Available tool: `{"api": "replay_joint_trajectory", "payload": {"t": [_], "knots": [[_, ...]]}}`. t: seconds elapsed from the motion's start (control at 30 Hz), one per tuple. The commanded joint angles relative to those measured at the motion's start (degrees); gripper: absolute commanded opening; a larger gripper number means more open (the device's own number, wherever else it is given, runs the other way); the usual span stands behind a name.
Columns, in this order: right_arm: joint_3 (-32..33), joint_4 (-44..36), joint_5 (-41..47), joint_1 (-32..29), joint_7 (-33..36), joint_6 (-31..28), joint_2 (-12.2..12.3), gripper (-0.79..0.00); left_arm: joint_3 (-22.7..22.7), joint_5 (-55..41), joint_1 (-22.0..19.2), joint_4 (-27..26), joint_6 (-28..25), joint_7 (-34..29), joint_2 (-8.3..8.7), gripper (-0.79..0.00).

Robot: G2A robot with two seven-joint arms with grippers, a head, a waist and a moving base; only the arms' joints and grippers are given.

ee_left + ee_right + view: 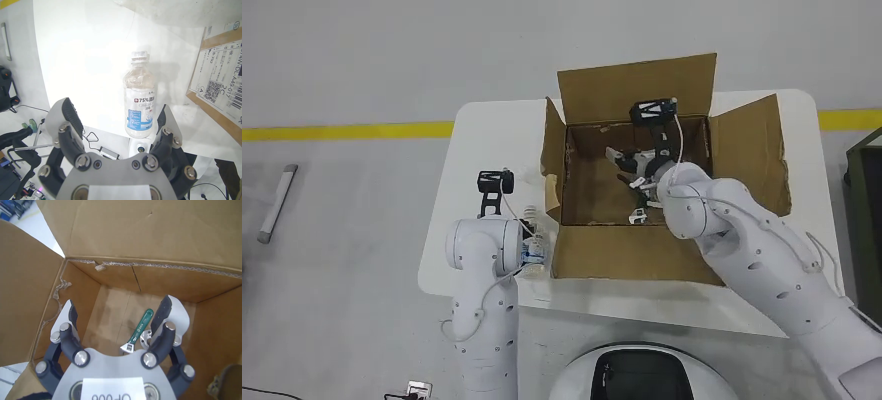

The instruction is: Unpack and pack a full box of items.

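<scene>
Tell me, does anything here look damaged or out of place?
Yes: the cardboard box is worn. One inner wall's edge is torn and ragged, and a neighbouring wall has a split running down from its rim. The wrench inside and the bottle standing outside look fine.

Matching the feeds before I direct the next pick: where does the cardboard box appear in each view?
Top view: the cardboard box stands open at the middle of the white table.
Left wrist view: its labelled outer wall, beyond the bottle.
Right wrist view: its inside, brown walls around a floor where the wrench lies.
Shared landmark: the white table the box stands on.
</scene>
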Motion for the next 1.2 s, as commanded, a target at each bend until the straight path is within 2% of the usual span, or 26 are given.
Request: {"api": "replay_joint_trajectory", "payload": {"t": [0.0,0.1,0.53,0.67,0.77,0.93,1.17], "knots": [[-0.67,0.83,-1.55,2.26,7.59,-0.10,-0.07,0.000,0.00,0.00,0.00,0.00,0.00,0.00,0.00,0.000],[-0.63,2.03,-1.52,3.73,11.86,-0.04,-0.28,0.000,0.00,0.00,0.00,0.00,0.00,0.00,0.00,0.000],[-0.63,2.03,-1.52,3.73,11.86,-0.04,-0.28,0.000,0.00,0.00,0.00,0.00,0.00,0.00,0.00,0.000],[-0.81,4.16,-0.65,3.71,11.11,-4.14,-0.47,0.000,0.00,0.00,0.00,0.00,0.00,0.00,0.00,0.000],[-1.96,5.78,-2.70,5.60,15.19,-3.53,-0.79,0.000,0.00,0.00,0.00,0.00,0.00,0.00,0.00,0.000],[-5.78,9.44,-6.52,9.06,25.10,2.22,-2.01,0.000,0.00,0.00,0.00,0.00,0.00,0.00,0.00,0.000],[-9.51,16.05,-5.70,11.42,25.55,2.45,-4.45,0.000,0.00,0.00,0.00,0.00,0.00,0.00,0.00,0.000]]}}
